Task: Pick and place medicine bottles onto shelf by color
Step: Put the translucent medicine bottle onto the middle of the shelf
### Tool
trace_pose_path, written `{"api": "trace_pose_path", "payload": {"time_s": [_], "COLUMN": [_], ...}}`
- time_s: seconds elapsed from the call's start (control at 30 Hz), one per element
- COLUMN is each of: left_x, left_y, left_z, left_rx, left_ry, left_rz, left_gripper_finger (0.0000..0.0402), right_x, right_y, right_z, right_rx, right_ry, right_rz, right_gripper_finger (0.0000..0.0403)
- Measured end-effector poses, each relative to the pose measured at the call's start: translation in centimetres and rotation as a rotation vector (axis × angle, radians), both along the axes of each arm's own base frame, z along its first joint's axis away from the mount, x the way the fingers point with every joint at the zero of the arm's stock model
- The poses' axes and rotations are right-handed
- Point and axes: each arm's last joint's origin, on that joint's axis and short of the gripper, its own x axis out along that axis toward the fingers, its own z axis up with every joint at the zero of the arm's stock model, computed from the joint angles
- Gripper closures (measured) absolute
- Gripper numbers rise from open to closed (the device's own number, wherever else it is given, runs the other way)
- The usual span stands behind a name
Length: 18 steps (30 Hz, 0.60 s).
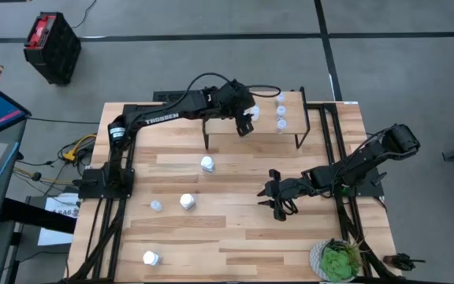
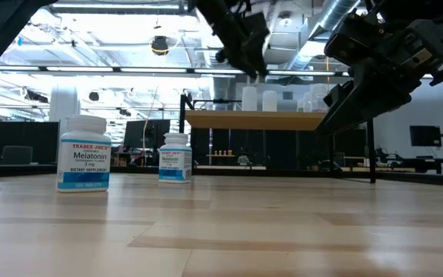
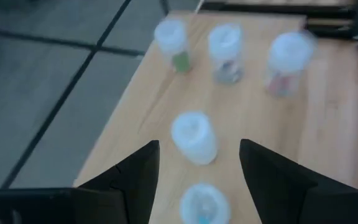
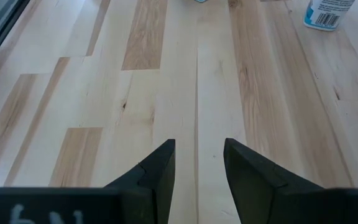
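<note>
While poised over shelf (image 1: 235,136), left gripper (image 3: 197,171) fingers spread, two pale bottles (image 3: 194,137) between and just below, three lined beyond. Right gripper (image 4: 197,163) parted, low over bare table (image 4: 135,93), white bottles (image 1: 207,164) well apart.

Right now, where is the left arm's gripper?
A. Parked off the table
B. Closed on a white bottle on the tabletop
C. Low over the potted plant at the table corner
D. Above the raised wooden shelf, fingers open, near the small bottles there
D: in the high view the left gripper is over the shelf, and its wrist view shows open fingers with small bottles standing on the shelf between and beyond them.
</note>
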Motion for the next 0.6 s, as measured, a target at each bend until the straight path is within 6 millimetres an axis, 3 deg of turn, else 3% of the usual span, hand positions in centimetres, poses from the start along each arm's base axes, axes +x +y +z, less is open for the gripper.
{"api": "trace_pose_path", "payload": {"time_s": [0.1,0.27,0.6], "left_x": [-0.3,-1.3,-5.0], "left_y": [-1.3,-3.3,-6.7], "left_z": [1.4,1.8,-0.2], "left_rx": [0.002,-0.044,-0.226], "left_ry": [0.034,0.184,0.646], "left_rz": [-0.087,-0.186,-0.172], "left_gripper_finger": [0.0191,0.0191,0.0191], "right_x": [0.0,-0.2,-0.2], "right_y": [0.0,-0.1,-0.1], "right_z": [0.0,-0.2,-0.2], "right_rx": [-0.002,-0.008,0.023], "right_ry": [0.005,0.028,0.032], "right_rz": [0.000,0.000,-0.024], "right_gripper_finger": [0.0244,0.0244,0.0244]}}
